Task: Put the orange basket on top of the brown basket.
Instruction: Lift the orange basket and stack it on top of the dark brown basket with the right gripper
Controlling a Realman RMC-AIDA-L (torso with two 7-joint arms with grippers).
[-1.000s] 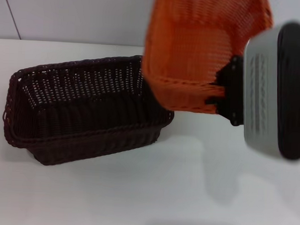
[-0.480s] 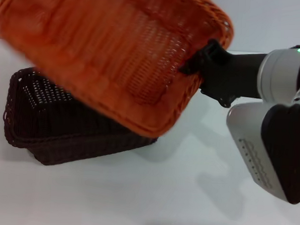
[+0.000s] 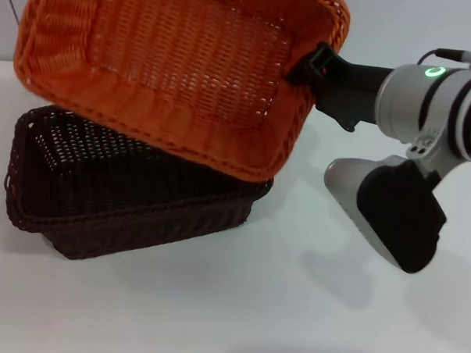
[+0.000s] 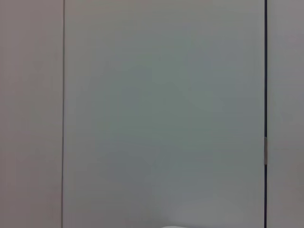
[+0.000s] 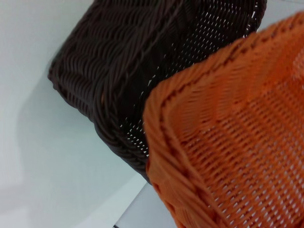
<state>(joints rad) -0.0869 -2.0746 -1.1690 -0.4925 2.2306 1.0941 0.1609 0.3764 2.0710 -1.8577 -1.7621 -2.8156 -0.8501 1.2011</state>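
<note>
Right hand (image 3: 303, 71) clamped on orange basket (image 3: 185, 73) rim, tilted above brown basket (image 3: 133, 195); likely light, stiff weave.

Orange basket (image 3: 185, 73), brown basket (image 3: 133, 203): woven wicker; table (image 3: 238, 302) smooth.

Your right arm (image 3: 426, 99) reaches in from the right, forearm roughly level, elbow bent low. Your right gripper (image 3: 312, 64) is clamped on the orange basket (image 3: 186, 65) at its right rim, holding it tilted. Your left arm is out of sight.
</note>
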